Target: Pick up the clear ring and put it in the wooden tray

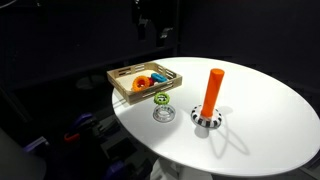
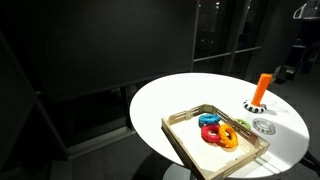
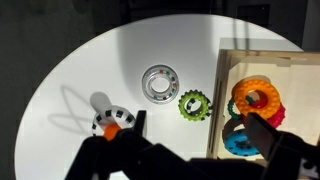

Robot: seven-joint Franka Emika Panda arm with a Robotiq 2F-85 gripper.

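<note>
clear ring [image 3: 158, 83]: flat on the bare bench, outside the tray, near the bench edge, untouched
green ring [image 3: 192, 103]: just beside it, toward the tray rim
wooden tray [image 3: 226, 100]: at the bench edge; holds orange ring [image 3: 257, 95] and blue ring [image 3: 240, 143]
peg base [image 3: 112, 122]: black-and-white, orange peg upright
bench [image 1: 270, 110]: round, white, brightly lit
room: dark
gripper [image 3: 178, 150]: jaws wide, empty, above the bench

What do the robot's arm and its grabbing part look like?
In the wrist view the end effector shows as two blocky black fingers with angular edges, in shadow. No cables or markings can be made out. In an exterior view the arm is only a dark shape against the dark room.
</note>
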